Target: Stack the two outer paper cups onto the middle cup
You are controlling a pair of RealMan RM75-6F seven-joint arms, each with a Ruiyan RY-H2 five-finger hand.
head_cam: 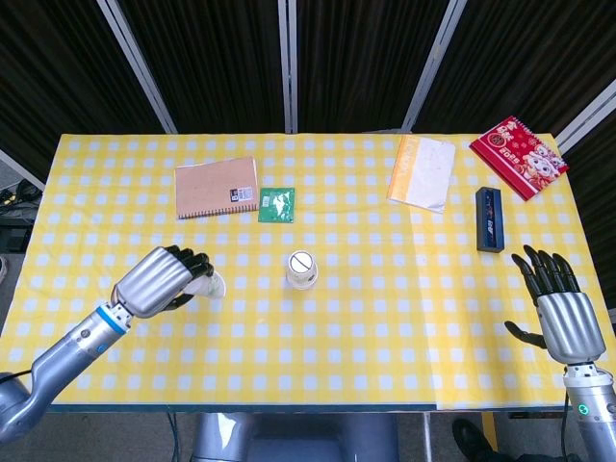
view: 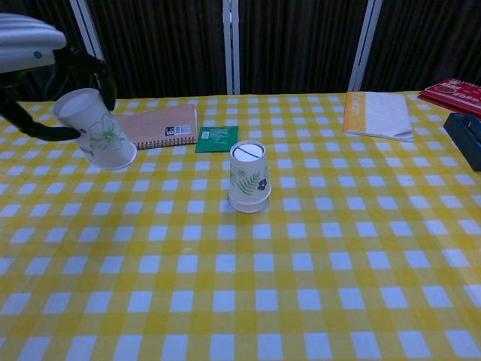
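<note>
A white paper cup with a leaf print [head_cam: 302, 269] [view: 249, 177] stands upside down in the middle of the yellow checked table [head_cam: 385, 318]. My left hand [head_cam: 159, 280] [view: 45, 53] holds a second paper cup with a green flower print [head_cam: 209, 286] [view: 96, 128] in the air, tilted, to the left of the middle cup. My right hand [head_cam: 561, 308] hovers at the table's right front corner with its fingers spread and nothing in it; the chest view does not show it.
A brown spiral notebook [head_cam: 217, 187] and a green packet [head_cam: 276, 204] lie behind the middle cup. At the back right are a white and orange booklet [head_cam: 422, 171], a red printed spiral notebook and a dark blue box [head_cam: 490, 218].
</note>
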